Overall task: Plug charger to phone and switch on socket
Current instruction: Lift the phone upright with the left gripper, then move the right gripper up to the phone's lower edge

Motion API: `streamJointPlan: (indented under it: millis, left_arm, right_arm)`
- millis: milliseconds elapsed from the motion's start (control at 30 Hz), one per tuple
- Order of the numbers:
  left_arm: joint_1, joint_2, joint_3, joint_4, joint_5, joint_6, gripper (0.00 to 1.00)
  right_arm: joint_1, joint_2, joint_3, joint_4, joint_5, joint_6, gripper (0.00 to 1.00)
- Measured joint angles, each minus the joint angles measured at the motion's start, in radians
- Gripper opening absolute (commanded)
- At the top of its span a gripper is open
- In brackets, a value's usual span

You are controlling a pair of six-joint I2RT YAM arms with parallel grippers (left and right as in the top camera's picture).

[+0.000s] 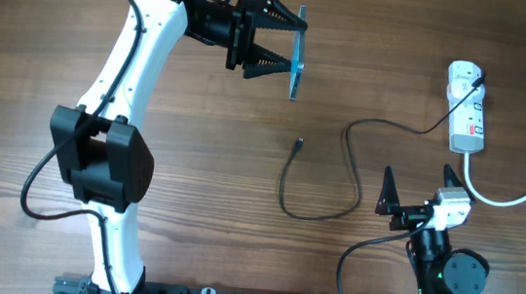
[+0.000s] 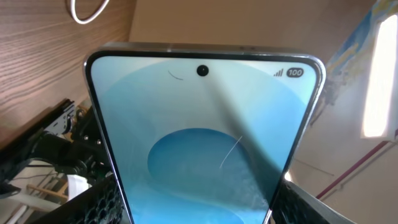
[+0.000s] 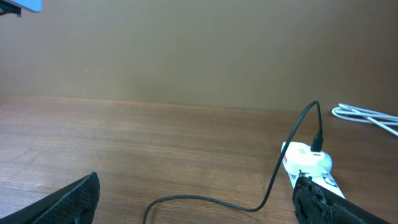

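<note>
Left arm point(image 1: 136, 46), left half of the overhead frame: long white shells and chunky black joint housings point(image 1: 105, 155). A thin black cable point(image 1: 29, 186) loops off its side. Left gripper point(image 1: 296, 45): black, with ribbed triangular fingers. Close up, the pads point(image 2: 102, 202) show a honeycomb grid. Right arm point(image 1: 450, 274), lower right corner: mostly rounded black joints and one white wrist block point(image 1: 450, 208). A black lead point(image 1: 342, 268) curves off it (same black as the joints). Right gripper point(image 1: 418, 173): black pointed fingers point(image 3: 71, 199) with a rough texture.

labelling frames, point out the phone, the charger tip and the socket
phone point(image 2: 205, 137), left wrist view, middle of screen
charger tip point(image 1: 299, 146), overhead view, loose connector end
socket point(image 1: 468, 127), overhead view, white face
</note>
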Motion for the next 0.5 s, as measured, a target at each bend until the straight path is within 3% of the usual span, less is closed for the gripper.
streamJointPlan:
  millis: [100, 200, 267, 500]
  left_arm:
    - [0.0, 0.0, 0.0, 0.0, 0.001, -0.008, 0.76]
    - [0.0, 0.0, 0.0, 0.0, 0.003, -0.011, 0.76]
    - [0.0, 0.0, 0.0, 0.0, 0.003, -0.012, 0.76]
    - [0.0, 0.0, 0.0, 0.001, 0.003, -0.012, 0.75]
  right_arm:
    - [0.0, 0.0, 0.0, 0.001, -0.005, 0.007, 1.0]
    - [0.0, 0.0, 0.0, 0.014, -0.075, 0.107, 1.0]
    - [0.0, 0.0, 0.0, 0.027, -0.173, 0.277, 1.0]
    - [0.0, 0.0, 0.0, 0.031, -0.362, 1.102, 1.0]
